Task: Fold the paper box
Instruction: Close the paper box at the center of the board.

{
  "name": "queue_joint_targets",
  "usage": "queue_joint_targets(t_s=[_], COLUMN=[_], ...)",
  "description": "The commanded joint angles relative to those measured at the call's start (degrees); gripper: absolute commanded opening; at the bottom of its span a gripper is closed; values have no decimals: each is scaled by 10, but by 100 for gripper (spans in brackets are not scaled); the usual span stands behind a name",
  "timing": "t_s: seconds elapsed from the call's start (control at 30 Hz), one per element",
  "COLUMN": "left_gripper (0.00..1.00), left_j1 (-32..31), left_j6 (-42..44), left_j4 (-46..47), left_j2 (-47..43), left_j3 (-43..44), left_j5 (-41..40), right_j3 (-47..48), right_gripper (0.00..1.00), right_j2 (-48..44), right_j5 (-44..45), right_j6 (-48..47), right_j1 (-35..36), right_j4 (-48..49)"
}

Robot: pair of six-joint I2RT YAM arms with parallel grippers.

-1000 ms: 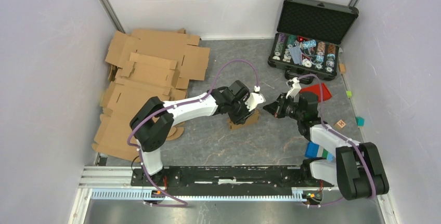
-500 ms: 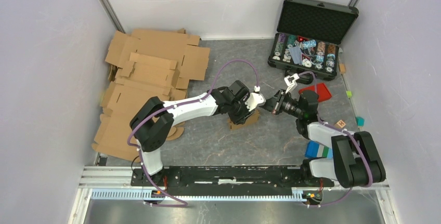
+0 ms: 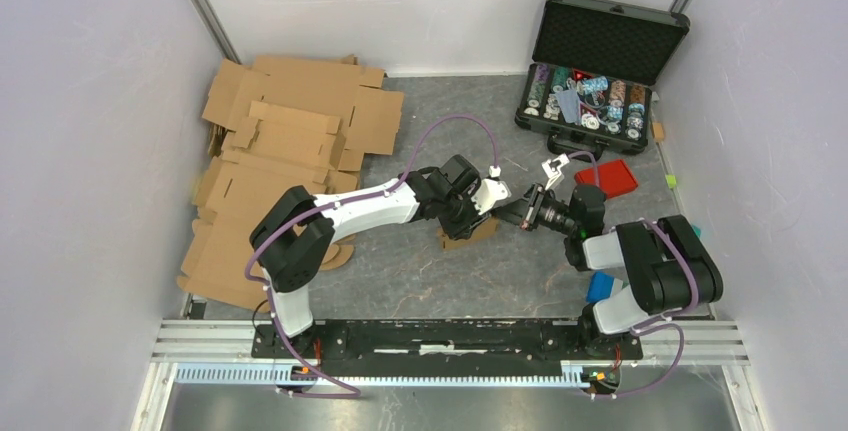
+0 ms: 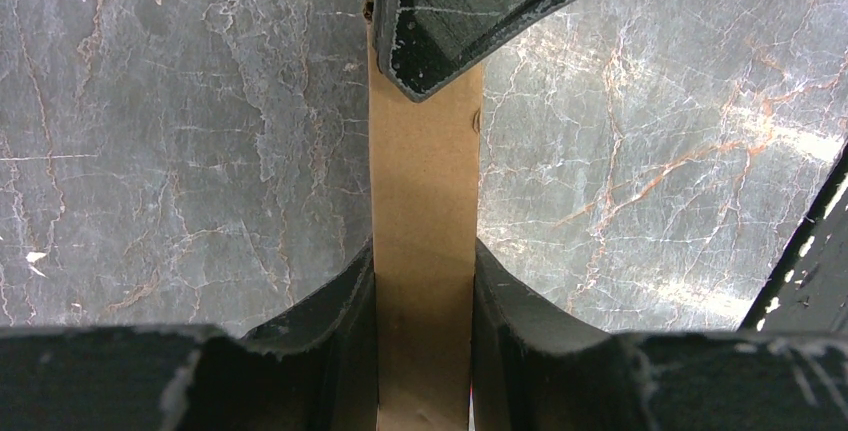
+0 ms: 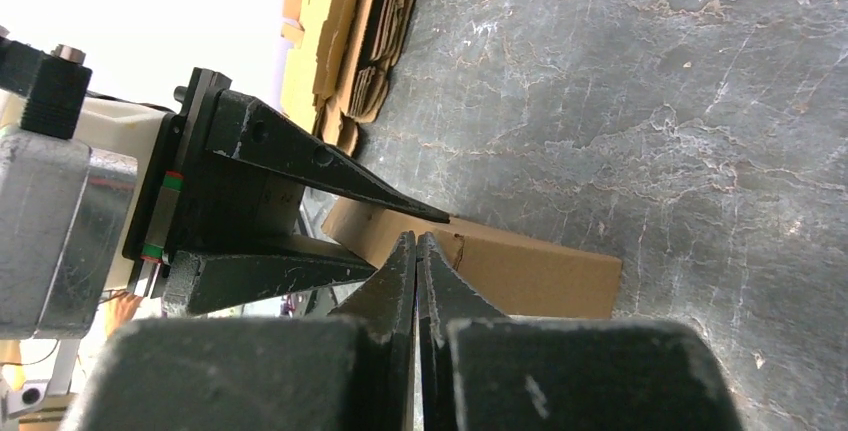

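Observation:
The paper box (image 3: 468,236) is a small brown cardboard piece lying on the grey table at the centre. My left gripper (image 3: 480,213) is shut on it. In the left wrist view a narrow brown panel of the box (image 4: 424,171) runs up between the left gripper's (image 4: 424,251) two fingers. My right gripper (image 3: 509,213) is shut, with nothing seen between its fingers. Its tip sits at the box's right end, right beside the left gripper. In the right wrist view the closed right gripper (image 5: 415,241) points at the box's upper edge (image 5: 530,269). The right finger's tip (image 4: 450,21) shows over the panel.
A pile of large brown cardboard sheets (image 3: 280,151) covers the left side. An open black case (image 3: 595,71) with poker chips stands at the back right. A red lid (image 3: 606,178) lies before it. A blue block (image 3: 602,286) and small coloured cubes (image 3: 672,181) lie near the right arm.
My right gripper has moved left and its tip has come up against the box and the left gripper. The left arm and the box have stayed put.

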Motion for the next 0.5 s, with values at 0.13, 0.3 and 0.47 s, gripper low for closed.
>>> queue_joint_targets(t_s=[0.13, 0.3, 0.47], left_gripper=[16, 16, 16], left_j1=[-4, -5, -5], left_j6=[13, 13, 13], left_j4=[-28, -28, -28], left_j2=[20, 20, 19], left_j3=[4, 5, 4], left_j5=[4, 5, 5], right_j3=[17, 24, 1], right_gripper=[0, 0, 0], right_j2=[-92, -114, -44], right_j5=[15, 9, 23], right_j6=[14, 13, -13], right_j1=[3, 7, 7], right_j4=[-63, -80, -71])
